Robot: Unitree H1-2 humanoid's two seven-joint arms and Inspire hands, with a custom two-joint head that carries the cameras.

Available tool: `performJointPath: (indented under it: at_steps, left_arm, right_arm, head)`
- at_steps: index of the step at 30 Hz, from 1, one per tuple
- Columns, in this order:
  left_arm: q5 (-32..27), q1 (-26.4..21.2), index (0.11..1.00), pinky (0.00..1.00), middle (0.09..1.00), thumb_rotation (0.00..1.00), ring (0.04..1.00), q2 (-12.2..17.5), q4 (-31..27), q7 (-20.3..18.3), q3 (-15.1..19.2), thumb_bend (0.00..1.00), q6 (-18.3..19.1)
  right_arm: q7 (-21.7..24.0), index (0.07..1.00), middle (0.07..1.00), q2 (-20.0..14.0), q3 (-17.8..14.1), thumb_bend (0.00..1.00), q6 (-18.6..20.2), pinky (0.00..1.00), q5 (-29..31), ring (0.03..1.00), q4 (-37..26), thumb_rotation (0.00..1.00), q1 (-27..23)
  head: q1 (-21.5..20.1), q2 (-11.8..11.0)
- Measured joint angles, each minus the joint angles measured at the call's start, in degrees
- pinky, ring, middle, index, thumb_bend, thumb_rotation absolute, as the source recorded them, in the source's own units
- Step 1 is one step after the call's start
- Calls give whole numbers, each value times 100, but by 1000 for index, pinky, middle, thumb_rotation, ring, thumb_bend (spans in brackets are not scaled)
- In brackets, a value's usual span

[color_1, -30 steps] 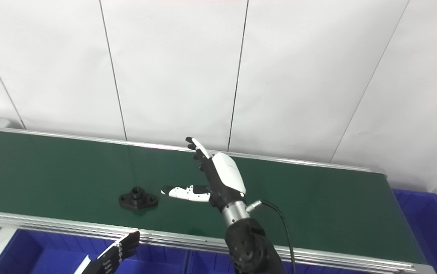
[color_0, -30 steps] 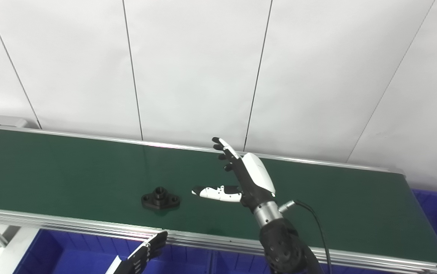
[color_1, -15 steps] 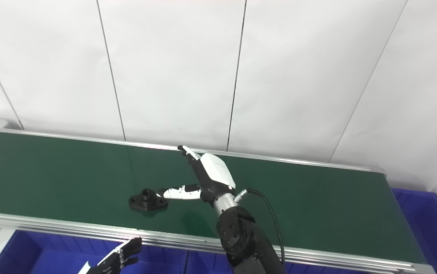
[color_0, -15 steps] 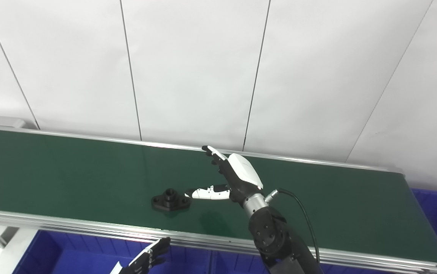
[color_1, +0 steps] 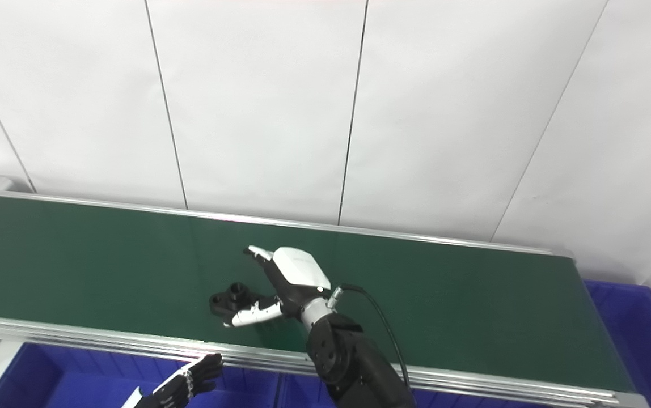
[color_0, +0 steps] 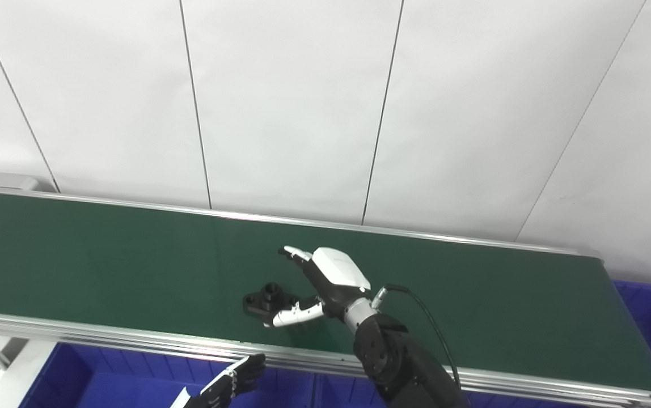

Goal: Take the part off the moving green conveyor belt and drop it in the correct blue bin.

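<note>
On green conveyor belt [color_0: 104,255], near edge: black flanged part [color_0: 266,298] lying flat. Right hand [color_0: 325,280] spread wide around it, thumb on near side, not closed. Left hand [color_0: 235,379] idle, fingers apart, over blue bin [color_0: 104,385]. Grasp, lift, drop all pending.

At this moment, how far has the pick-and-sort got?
Early stage. Done: the right hand has reached the black part on the green belt, open, thumb in front of it. Left: closing, lifting, dropping into a blue bin. The left hand waits low.
</note>
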Motion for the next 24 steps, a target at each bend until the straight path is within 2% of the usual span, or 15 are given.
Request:
performJointPath:
  at_steps: [5,12,20,24]
  left_arm:
    - [-24,10,884,879,898,398,897,-5,-1,-34,5,790,0]
    - [-22,51,890,884,904,427,906,-18,-14,-39,1,789,0]
    - [-16,89,895,871,909,442,905,-22,-75,-42,-20,787,0]
    - [-16,131,897,881,911,430,909,-23,-190,-42,-36,778,0]
  right_arm:
    - [-179,897,875,4,237,817,-89,823,-151,846,519,402,-191]
    - [-375,895,872,-12,368,797,-213,828,-171,845,1174,346,-289]
    - [-562,881,859,-101,480,739,-374,801,-222,830,1397,300,-409]
    - [-579,843,836,-178,549,669,-411,717,-256,795,1409,178,-409]
  head:
    - [26,44]
    - [88,88]
    - [141,176]
    - [149,237]
